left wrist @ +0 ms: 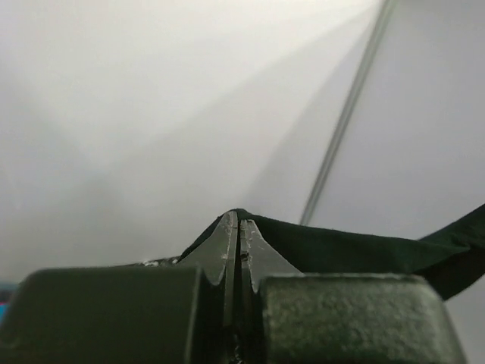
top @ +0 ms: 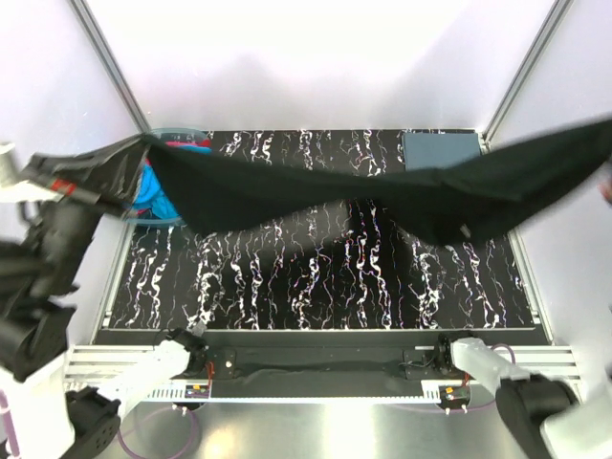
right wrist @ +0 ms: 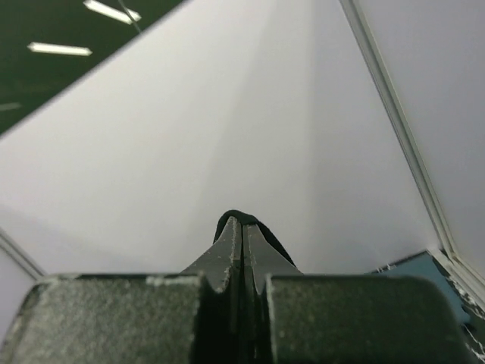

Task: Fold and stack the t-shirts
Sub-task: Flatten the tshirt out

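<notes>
A black t-shirt (top: pixel 316 191) hangs stretched in the air across the whole width of the table and sags in the middle. My left gripper (left wrist: pixel 239 220) is shut on its left end, and the dark cloth (left wrist: pixel 364 250) runs off to the right. My right gripper (right wrist: pixel 242 221) is shut on the other end, with a fold of cloth (right wrist: pixel 267 233) looped over its tips. In the top view that end runs off the right edge. A folded slate blue-grey t-shirt (top: pixel 440 150) lies at the back right. Cyan and red t-shirts (top: pixel 151 196) sit in the tub.
The pale tub (top: pixel 177 136) stands at the back left, partly behind the raised shirt. A black mat with white marbling (top: pixel 287 277) covers the table. White walls with metal posts (top: pixel 110 67) close in the sides and back. The left arm (top: pixel 53 239) is at the left edge.
</notes>
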Motion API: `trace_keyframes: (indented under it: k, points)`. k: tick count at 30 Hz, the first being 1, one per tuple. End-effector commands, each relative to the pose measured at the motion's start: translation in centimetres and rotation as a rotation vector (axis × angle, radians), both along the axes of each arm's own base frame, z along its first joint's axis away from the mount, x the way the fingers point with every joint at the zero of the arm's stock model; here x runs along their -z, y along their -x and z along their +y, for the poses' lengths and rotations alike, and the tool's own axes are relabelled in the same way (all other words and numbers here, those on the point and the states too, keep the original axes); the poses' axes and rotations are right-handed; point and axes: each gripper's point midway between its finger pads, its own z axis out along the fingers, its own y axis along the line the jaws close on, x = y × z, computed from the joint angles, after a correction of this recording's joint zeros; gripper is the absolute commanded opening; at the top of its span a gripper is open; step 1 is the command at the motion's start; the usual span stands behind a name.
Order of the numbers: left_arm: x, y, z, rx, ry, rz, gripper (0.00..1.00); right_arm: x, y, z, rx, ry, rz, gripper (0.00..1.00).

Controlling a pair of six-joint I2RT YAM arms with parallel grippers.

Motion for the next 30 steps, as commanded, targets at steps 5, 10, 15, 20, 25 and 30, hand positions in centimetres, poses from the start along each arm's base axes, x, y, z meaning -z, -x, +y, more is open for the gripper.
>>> trace_keyframes:
  k: [5,10,15,20,25,30]
  points:
    - [-2.7,4.6,0.0,0.111,0.059,-0.118,0.0,-2.6,5.1,-0.4,-0.016,-0.028,-0.144,0.0]
    - [-1.3,1.2,-0.5,0.052,0.014,-0.062,0.0,-3.2,0.0,-0.9,0.065,0.035,-0.077,0.0]
    - [6.3,-10.6,-2.2,-0.144,-0.154,0.175,0.0,1.0,-14.8,-1.1,0.185,0.15,0.177,0.0]
    - [16.1,-19.5,-1.9,-0.289,-0.311,0.392,0.0,8.3,-28.9,2.5,0.068,0.253,0.348,0.0]
    - [24.9,-25.9,-0.7,-0.353,-0.411,0.544,0.0,18.2,-39.6,3.3,0.075,0.251,0.51,0.0]
    - [32.5,-31.3,2.0,-0.414,-0.514,0.698,0.0,29.0,-47.9,5.2,-0.028,0.255,0.619,0.0]
